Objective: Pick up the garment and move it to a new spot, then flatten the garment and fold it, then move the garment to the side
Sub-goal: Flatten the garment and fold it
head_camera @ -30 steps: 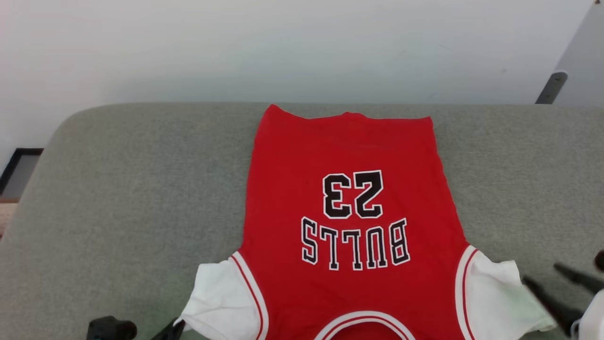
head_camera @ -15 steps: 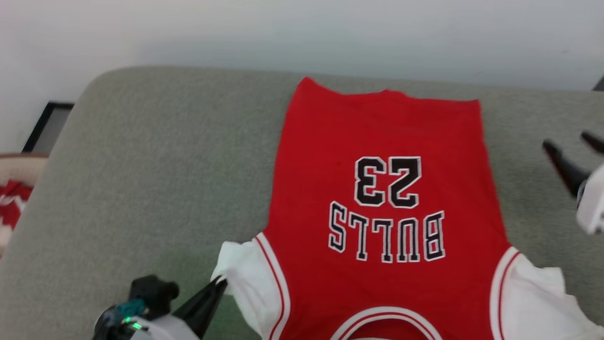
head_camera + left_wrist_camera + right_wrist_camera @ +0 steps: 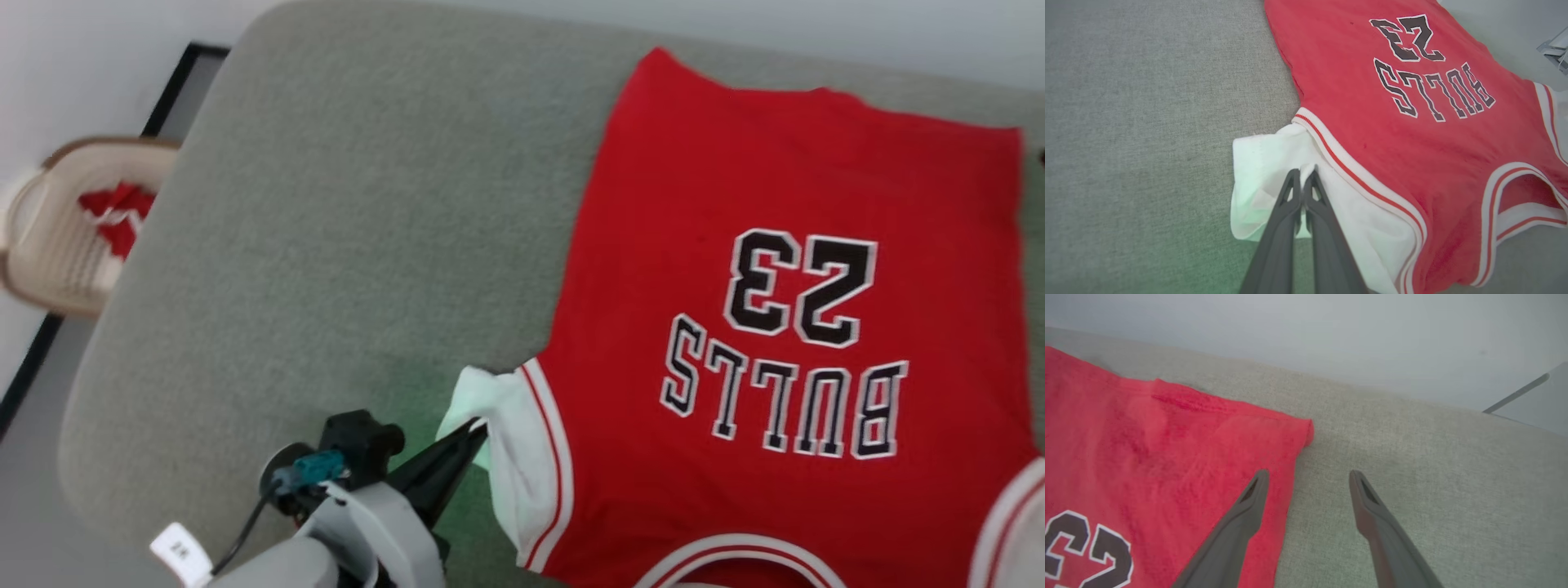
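Observation:
The garment (image 3: 694,188), a red jersey with black "BULLS 23" lettering, lies spread on a grey cushioned surface (image 3: 367,204), its neck toward me. My left gripper (image 3: 478,429) is shut on the bunched white sleeve (image 3: 502,433) at the garment's near left. In the left wrist view the two fingers of the left gripper (image 3: 1302,175) meet on that white sleeve (image 3: 1257,163), which is folded over on itself. My right gripper (image 3: 1308,475) stands open above the garment's (image 3: 1147,449) far hem corner, one finger over the red cloth and the other over bare grey cushion.
A beige basket (image 3: 49,269) with red cloth in it stands on the floor to the left, beside a black-edged panel (image 3: 175,86). A pale wall runs behind the cushion. A grey metal bar (image 3: 1515,394) slants at the far right.
The head camera has swung left and down. My left gripper has kept hold of the white sleeve and drawn it inward. The right gripper has left the near right sleeve for the far hem corner.

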You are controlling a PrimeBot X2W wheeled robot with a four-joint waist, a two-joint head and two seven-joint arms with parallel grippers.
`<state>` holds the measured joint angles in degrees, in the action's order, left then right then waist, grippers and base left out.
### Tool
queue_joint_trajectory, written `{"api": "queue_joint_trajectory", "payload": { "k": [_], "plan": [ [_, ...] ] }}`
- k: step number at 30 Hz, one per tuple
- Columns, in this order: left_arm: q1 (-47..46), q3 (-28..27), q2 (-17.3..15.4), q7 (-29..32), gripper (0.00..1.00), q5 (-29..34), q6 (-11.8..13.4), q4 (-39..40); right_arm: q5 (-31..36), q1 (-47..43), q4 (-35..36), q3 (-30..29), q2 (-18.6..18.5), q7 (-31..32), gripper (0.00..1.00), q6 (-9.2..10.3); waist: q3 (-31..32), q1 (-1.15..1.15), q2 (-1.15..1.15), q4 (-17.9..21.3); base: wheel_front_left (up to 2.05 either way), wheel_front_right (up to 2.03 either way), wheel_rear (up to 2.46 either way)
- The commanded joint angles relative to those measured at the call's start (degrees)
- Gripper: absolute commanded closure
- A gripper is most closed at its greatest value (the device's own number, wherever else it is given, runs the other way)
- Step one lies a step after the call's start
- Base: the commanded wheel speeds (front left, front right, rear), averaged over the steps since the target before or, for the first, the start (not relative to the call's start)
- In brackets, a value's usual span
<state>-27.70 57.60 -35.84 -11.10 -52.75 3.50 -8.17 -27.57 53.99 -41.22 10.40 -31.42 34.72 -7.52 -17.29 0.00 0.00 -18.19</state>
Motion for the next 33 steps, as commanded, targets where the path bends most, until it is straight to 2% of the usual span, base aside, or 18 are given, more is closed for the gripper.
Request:
{"api": "queue_joint_trajectory", "payload": {
  "k": [1,8,14,15,16,21,28,30,33],
  "plan": [
    [-1.1,0.2,0.8,-0.1,1.0,0.6,-0.6,-0.6,0.8,1.5,-2.2,-0.8,-0.1,0.8,0.0,0.06,-5.1,0.0,0.0,-5.2,0.0,0.0,0.0],
    [-4.6,1.5,4.6,-0.3,1.0,1.7,-3.6,-3.8,3.5,8.1,-13.4,-4.6,0.1,5.5,0.0,0.06,-8.9,0.0,0.0,-8.7,0.0,0.0,0.0],
    [-6.2,1.9,6.5,-0.9,1.0,2.0,-5.4,-6.5,7.2,8.3,-23.8,-5.8,2.1,14.0,0.0,0.01,-10.1,0.0,0.0,-9.6,0.0,0.0,0.0],
    [-6.3,1.9,6.6,-1.0,1.0,1.9,-5.6,-6.9,8.1,8.2,-24.9,-5.8,2.1,15.1,0.58,0.01,-10.1,0.0,0.0,-9.7,0.0,0.0,0.0],
    [-6.3,1.9,6.7,-1.2,1.0,1.9,-5.9,-7.4,8.7,7.9,-25.7,-5.1,2.7,16.2,1.0,0.01,-10.1,0.0,0.0,-9.7,0.0,0.0,0.0],
    [-6.5,1.6,7.1,-1.7,1.0,1.4,-6.8,-9.8,9.8,7.1,-25.0,-4.0,2.9,15.3,1.0,-0.07,-9.3,0.0,0.0,-8.8,0.0,0.0,0.0],
    [-5.8,1.0,5.7,-2.2,1.0,1.1,-7.2,-12.0,8.0,7.7,-20.5,-1.9,3.6,13.7,1.0,-0.08,-5.9,0.0,0.0,-5.5,0.0,0.0,0.0],
    [-5.3,0.8,5.2,-2.2,1.0,0.7,-6.9,-12.5,6.7,7.0,-17.8,0.5,3.9,13.9,1.0,-0.08,-4.2,0.0,0.0,-4.1,0.0,0.0,0.0],
    [-4.4,0.5,4.5,-1.8,1.0,-0.1,-6.4,-13.0,3.5,4.1,-11.8,5.4,2.4,14.4,1.0,-0.08,-1.9,0.0,0.0,-2.1,0.0,0.0,0.0]
  ]
}}
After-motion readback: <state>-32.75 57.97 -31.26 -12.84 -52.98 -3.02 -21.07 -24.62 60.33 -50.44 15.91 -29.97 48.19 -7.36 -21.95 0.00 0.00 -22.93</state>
